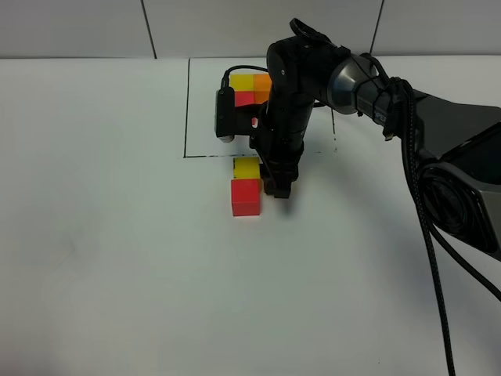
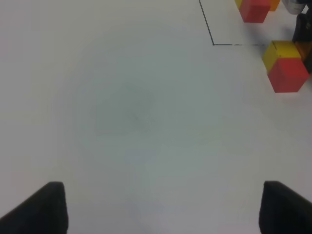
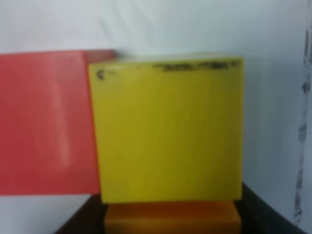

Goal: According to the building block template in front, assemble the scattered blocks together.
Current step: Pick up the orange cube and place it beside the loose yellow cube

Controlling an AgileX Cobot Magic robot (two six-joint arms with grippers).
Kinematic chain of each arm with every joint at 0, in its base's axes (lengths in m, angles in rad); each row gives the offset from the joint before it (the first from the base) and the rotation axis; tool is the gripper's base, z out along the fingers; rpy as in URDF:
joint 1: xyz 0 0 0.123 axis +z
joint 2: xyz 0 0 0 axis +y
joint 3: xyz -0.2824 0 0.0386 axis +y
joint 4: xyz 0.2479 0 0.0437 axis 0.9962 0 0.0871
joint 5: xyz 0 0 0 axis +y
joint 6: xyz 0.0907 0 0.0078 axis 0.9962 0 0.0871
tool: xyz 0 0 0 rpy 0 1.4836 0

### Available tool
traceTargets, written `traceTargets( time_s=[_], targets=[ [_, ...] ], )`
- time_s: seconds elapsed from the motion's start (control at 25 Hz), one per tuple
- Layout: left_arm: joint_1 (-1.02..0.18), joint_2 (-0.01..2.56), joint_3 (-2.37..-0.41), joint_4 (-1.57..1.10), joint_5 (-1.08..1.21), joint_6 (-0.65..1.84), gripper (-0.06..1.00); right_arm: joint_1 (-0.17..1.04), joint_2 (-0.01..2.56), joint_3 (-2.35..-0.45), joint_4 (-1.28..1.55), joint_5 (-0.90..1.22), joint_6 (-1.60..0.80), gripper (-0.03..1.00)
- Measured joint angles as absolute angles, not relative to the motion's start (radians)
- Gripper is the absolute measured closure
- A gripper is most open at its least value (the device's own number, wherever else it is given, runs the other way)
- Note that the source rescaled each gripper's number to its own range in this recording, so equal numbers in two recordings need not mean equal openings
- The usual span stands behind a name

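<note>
Template (image 1: 252, 88): yellow, orange and red cubes joined in an L, inside the black-lined rectangle, beyond the right gripper (image 1: 279, 190) and partly hidden by its arm.

Loose yellow cube (image 1: 248, 168): flat on the table just outside the frame's near line, immediately beside the right gripper on its left.

Loose red cube (image 1: 246, 197): touching the yellow cube's near face, edges roughly flush, also just left of the fingertips.

Loose orange cube (image 3: 171, 218): only a sliver shows, low between the right gripper's fingers, pressed against the yellow cube's (image 3: 168, 129) side; red cube (image 3: 46, 122) adjoining.
</note>
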State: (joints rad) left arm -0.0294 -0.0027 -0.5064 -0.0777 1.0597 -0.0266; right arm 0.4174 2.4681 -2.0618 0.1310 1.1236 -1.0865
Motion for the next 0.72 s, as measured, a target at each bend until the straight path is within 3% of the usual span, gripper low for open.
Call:
traceTargets(
  time_s=[0.72],
  targets=[
    [-0.029,-0.003,-0.506,-0.078,1.06,-0.027,0.21,0.418,2.468,-2.062,0.133,1.123,-1.079,0.96]
  ],
)
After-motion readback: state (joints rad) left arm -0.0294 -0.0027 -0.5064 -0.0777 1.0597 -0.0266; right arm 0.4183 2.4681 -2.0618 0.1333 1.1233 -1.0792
